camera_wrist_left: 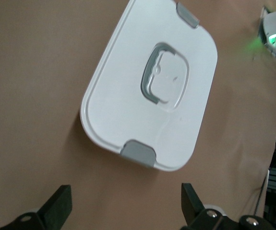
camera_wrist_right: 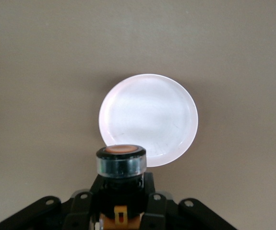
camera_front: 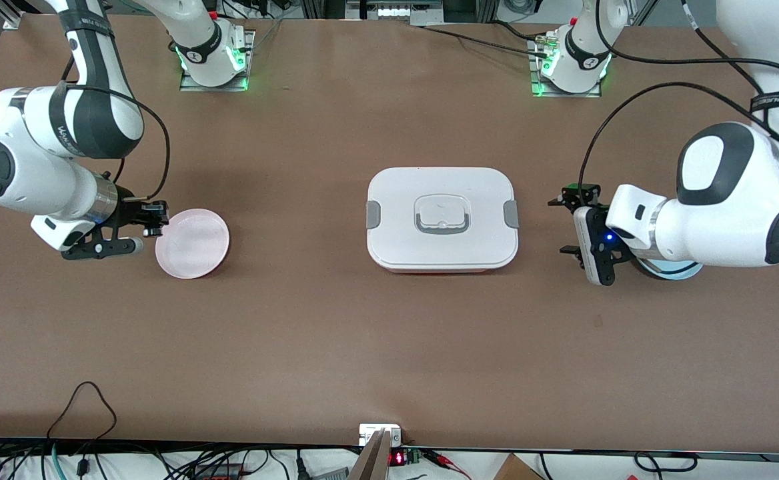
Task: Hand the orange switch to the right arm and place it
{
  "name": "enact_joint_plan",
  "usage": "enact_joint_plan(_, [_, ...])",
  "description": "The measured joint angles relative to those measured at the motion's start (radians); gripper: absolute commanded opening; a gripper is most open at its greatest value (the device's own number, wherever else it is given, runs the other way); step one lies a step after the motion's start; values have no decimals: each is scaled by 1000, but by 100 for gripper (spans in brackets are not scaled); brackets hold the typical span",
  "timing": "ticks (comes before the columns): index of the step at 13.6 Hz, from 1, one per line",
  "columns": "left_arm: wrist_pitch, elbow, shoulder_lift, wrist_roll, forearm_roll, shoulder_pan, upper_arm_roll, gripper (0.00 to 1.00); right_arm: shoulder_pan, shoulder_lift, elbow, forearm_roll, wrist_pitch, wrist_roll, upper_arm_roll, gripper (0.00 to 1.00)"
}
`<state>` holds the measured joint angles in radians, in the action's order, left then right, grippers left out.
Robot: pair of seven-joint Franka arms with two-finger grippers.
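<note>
The orange switch (camera_wrist_right: 121, 167), a black push-button part with an orange cap and a clear ring, sits between the fingers of my right gripper (camera_wrist_right: 121, 203). In the front view the right gripper (camera_front: 154, 220) hangs well above the table at the rim of a pink plate (camera_front: 192, 243), on the side toward the right arm's end of the table; the switch is hard to make out there. The plate also shows in the right wrist view (camera_wrist_right: 149, 117), just past the switch. My left gripper (camera_front: 568, 227) is open and empty beside the white box, its fingers (camera_wrist_left: 58, 206) wide apart over bare table.
A white lidded box (camera_front: 441, 219) with grey clips and a handle stands at the table's middle; it also shows in the left wrist view (camera_wrist_left: 150, 86). A light blue plate (camera_front: 676, 271) lies mostly hidden under the left arm's wrist. Cables run along the front edge.
</note>
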<state>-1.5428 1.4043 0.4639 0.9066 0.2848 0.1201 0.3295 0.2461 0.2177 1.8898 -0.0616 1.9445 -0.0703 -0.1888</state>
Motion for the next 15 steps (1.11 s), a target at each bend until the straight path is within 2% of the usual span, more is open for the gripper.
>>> enact_joint_plan(4, [154,-33,0,-319,-200,-8,7,100,-27,-3,182,22,216,0,0,0])
enact_joint_plan(6, [240,-96,-8,-534,-324,-48,17,100,-47,8,263,33,329,0,0,0])
enact_joint_plan(9, [287,-157,-45,-694,-420,-92,1,100,-52,72,301,32,457,1,4,0])
enact_joint_plan(11, [191,-140,-106,-728,-423,-101,-99,100,-52,143,304,32,550,13,15,0])
enact_joint_plan(12, [115,-92,-152,-736,-407,-106,-157,100,-51,173,304,32,581,21,20,0])
enact_joint_plan(14, [-50,67,-271,-748,-316,-121,-280,100,-51,208,301,31,610,36,28,2])
enact_joint_plan(15, [-98,142,-325,-748,-291,-134,-331,100,-51,212,296,31,612,50,31,13])
